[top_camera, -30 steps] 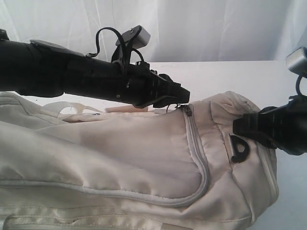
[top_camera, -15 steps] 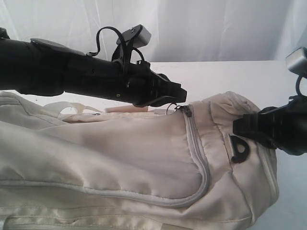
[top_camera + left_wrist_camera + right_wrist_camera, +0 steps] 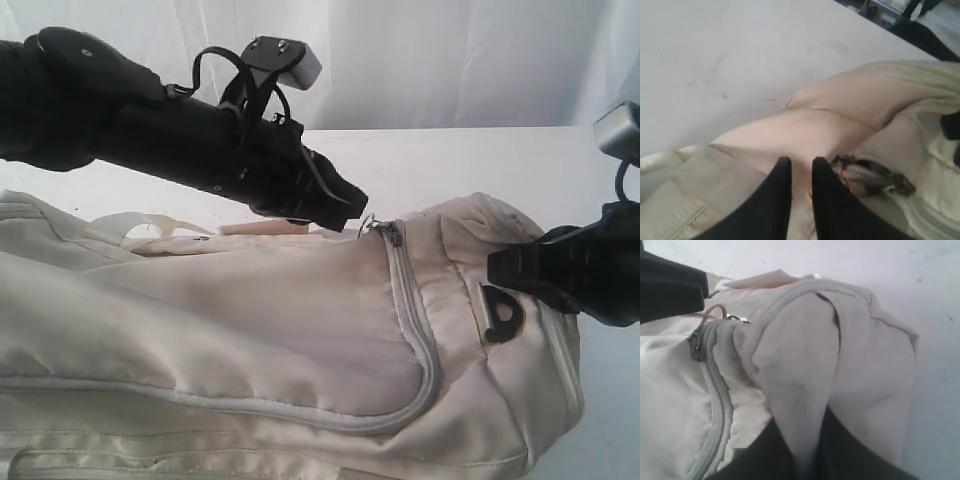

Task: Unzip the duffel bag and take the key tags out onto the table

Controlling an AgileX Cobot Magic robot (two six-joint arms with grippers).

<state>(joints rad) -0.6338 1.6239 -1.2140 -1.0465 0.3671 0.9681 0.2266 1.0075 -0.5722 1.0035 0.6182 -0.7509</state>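
The cream-white duffel bag point(image 3: 250, 330) lies across the table point(image 3: 480, 160). Its grey zipper is closed, with the slider point(image 3: 388, 232) at the top of the curved track. My left gripper point(image 3: 352, 208) hovers just left of the slider. In the left wrist view the left gripper point(image 3: 798, 162) has a narrow gap with only fabric showing in it. The slider and its thin ring pull point(image 3: 875, 180) lie beside one finger. My right gripper point(image 3: 500, 268) is shut on a fold of the bag's end point(image 3: 805, 365), above the black D-ring point(image 3: 500, 320). The key tags are hidden.
A pale webbing strap point(image 3: 150, 222) lies on the bag's far side under my left arm. Bare white tabletop point(image 3: 740, 50) stretches beyond the bag, up to a white curtain backdrop point(image 3: 450, 60). The bag fills the near part of the exterior view.
My left arm has swung upward and its gripper has drawn back to the left, away from the slider. The slider and my right gripper have stayed in place.
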